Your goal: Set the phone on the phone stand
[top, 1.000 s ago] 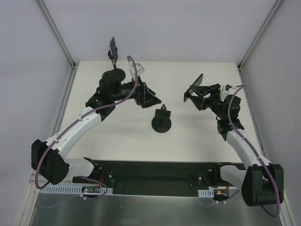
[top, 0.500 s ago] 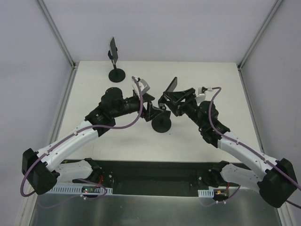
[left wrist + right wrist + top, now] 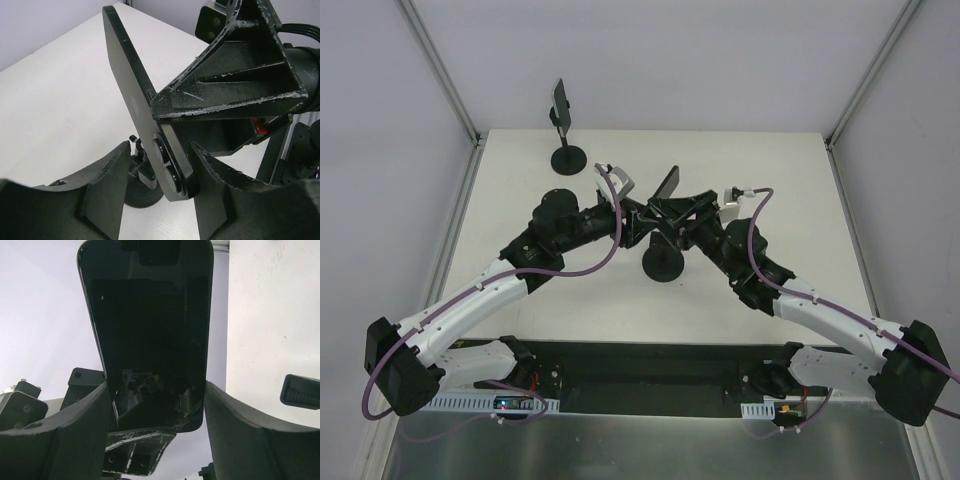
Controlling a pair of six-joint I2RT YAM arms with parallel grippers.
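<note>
A black phone (image 3: pixel 667 186) hangs tilted in the air over the middle of the table, with my right gripper (image 3: pixel 672 208) shut on its two long edges. In the right wrist view the phone (image 3: pixel 150 315) fills the gap of the right gripper (image 3: pixel 156 390). My left gripper (image 3: pixel 638 222) meets it from the left. In the left wrist view the phone's (image 3: pixel 127 85) camera end sits inside the left gripper (image 3: pixel 160 165), whose jaws stand open with a gap on the left side. The phone stand (image 3: pixel 663 264) is just below, its round base (image 3: pixel 142 187) showing under the phone.
A second black stand (image 3: pixel 568 158) at the table's back left carries a dark slab (image 3: pixel 560 100) on its post. Grey walls and metal rails close in the white table (image 3: pixel 770 170) on three sides. Both arms cross above the table's middle.
My right arm has swung left, carrying the phone from the right side to above the stand. The left arm stayed near the middle and its jaws narrowed round the phone's end.
</note>
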